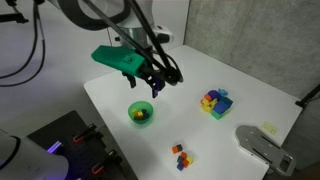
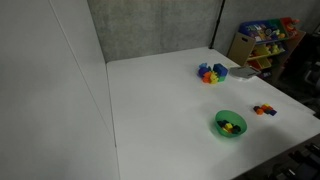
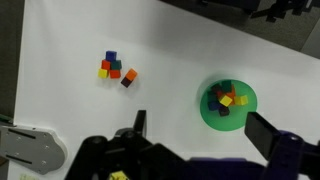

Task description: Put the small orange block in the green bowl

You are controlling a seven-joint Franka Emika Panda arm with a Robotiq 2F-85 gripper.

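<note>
Nearest the table [image 1: 110, 95] edge, in an exterior view, lies a flat grey object [image 1: 262, 146]; what it is cannot be told.

Just beyond it a loose group of small blocks [image 1: 181, 153] sits on the white tabletop. In the wrist view the group shows blue, red, yellow and orange pieces touching, with one darker red block [image 3: 128, 77] just beside them. The small orange block [image 3: 115, 73] lies in this group, on the table, outside the green bowl [image 1: 141, 113] and well apart from it.

Farther in, the green bowl stands upright on the table. It holds several small coloured pieces, yellow, red and blue among them. Whether any of these is orange cannot be told at this size.

Above and slightly behind the bowl hangs the gripper [image 1: 156, 86], clear of the table. In the wrist view its fingers [image 3: 139, 125] stand wide apart with nothing between them, so the hand is released and empty.

Beyond the gripper, a bigger cluster of joined multicoloured blocks [image 1: 215, 102] rests on the table, well apart from the bowl.

Past the table's far side, in an exterior view, a shelf [image 2: 262, 42] holds bright objects too small to identify.
</note>
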